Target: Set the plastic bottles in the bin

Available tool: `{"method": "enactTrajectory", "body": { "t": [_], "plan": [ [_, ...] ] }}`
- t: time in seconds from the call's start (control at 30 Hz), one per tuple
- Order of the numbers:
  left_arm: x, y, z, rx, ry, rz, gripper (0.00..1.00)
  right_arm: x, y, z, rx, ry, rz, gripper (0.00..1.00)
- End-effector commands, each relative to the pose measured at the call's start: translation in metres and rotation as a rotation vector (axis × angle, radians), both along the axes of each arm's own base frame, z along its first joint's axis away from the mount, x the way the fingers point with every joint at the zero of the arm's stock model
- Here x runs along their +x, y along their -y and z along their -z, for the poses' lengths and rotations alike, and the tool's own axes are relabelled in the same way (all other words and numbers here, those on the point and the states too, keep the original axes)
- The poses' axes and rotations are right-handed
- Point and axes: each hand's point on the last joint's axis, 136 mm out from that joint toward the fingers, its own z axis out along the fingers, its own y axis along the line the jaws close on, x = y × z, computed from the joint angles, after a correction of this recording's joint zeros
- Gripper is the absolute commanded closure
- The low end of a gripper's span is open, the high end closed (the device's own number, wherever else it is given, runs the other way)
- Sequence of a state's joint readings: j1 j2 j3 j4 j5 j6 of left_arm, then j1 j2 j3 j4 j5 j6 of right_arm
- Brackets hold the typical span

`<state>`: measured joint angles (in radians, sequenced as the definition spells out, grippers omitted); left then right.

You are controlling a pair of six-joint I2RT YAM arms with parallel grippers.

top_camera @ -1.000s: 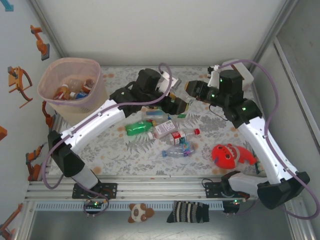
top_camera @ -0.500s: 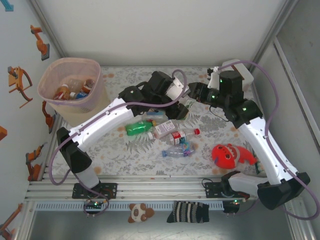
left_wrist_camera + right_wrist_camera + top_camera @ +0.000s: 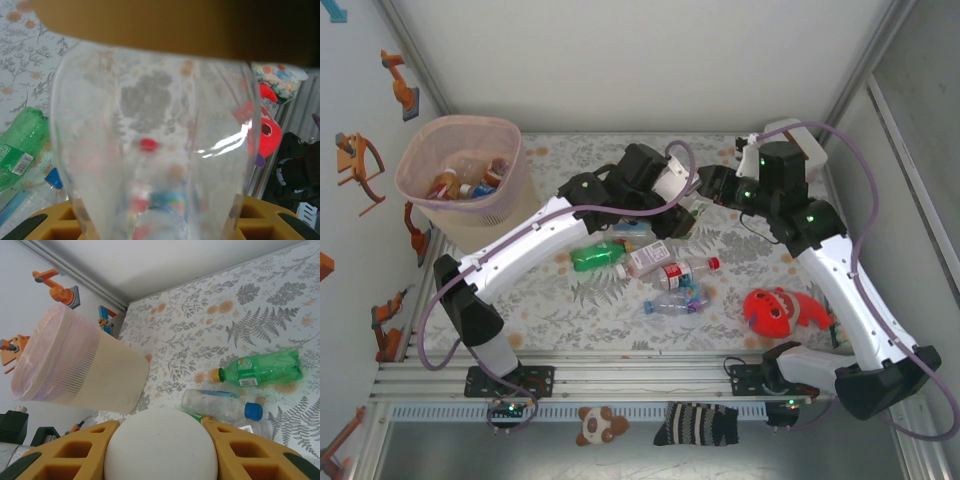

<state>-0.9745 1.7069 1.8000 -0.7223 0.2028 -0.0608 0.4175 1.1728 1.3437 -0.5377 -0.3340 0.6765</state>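
Observation:
My left gripper (image 3: 678, 215) and right gripper (image 3: 706, 190) meet above the middle of the table. In the left wrist view a clear bottle (image 3: 155, 140) sits between the yellow fingers (image 3: 47, 225), which are shut on it. The right gripper (image 3: 160, 440) is shut on a round white bottle end (image 3: 160, 450); it seems to be the same bottle (image 3: 695, 207). The pale-pink bin (image 3: 490, 215) stands far left with several bottles (image 3: 465, 182) inside. On the table lie a green bottle (image 3: 595, 256), a red-capped bottle (image 3: 665, 268), a crushed clear one (image 3: 675, 298) and a blue-capped one (image 3: 220, 405).
A red round toy (image 3: 780, 310) lies at the right front, near the right arm's base. A white-pink box (image 3: 795, 133) sits behind the right gripper. Enclosure walls close in on the left, back and right. The bin (image 3: 75, 365) stands well left of both grippers.
The left gripper turned a little beside the right gripper, and its jaws closed from wide open onto the clear bottle. The right gripper barely moved.

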Motion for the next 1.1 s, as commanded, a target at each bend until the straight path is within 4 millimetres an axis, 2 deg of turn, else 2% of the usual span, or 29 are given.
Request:
{"method": "enactTrajectory", "body": {
  "t": [0.0,0.1,0.2,0.43,0.53,0.87,1.07],
  "plan": [
    [0.006,-0.011,-0.009,-0.008,0.031,-0.02,0.62,-0.01,0.016,-0.032,-0.042,0.103,0.032,0.48],
    [0.012,-0.021,-0.013,-0.018,0.038,-0.052,0.62,-0.013,0.025,-0.038,-0.079,0.131,0.057,0.34],
    [0.019,-0.034,-0.018,-0.036,0.04,-0.093,0.62,-0.017,0.036,-0.046,-0.114,0.164,0.093,0.25],
    [0.038,-0.081,-0.039,-0.046,0.081,-0.21,0.63,-0.025,0.054,-0.058,-0.162,0.222,0.15,0.24],
    [0.045,-0.11,-0.051,-0.027,0.099,-0.258,0.62,-0.027,0.057,-0.059,-0.17,0.228,0.161,0.24],
    [0.078,-0.23,-0.094,0.011,0.089,-0.515,0.62,-0.027,0.06,-0.061,-0.185,0.241,0.168,0.24],
    [0.095,-0.301,-0.101,0.066,0.049,-0.707,0.61,-0.025,0.059,-0.059,-0.193,0.238,0.165,0.24]
  ]
}}
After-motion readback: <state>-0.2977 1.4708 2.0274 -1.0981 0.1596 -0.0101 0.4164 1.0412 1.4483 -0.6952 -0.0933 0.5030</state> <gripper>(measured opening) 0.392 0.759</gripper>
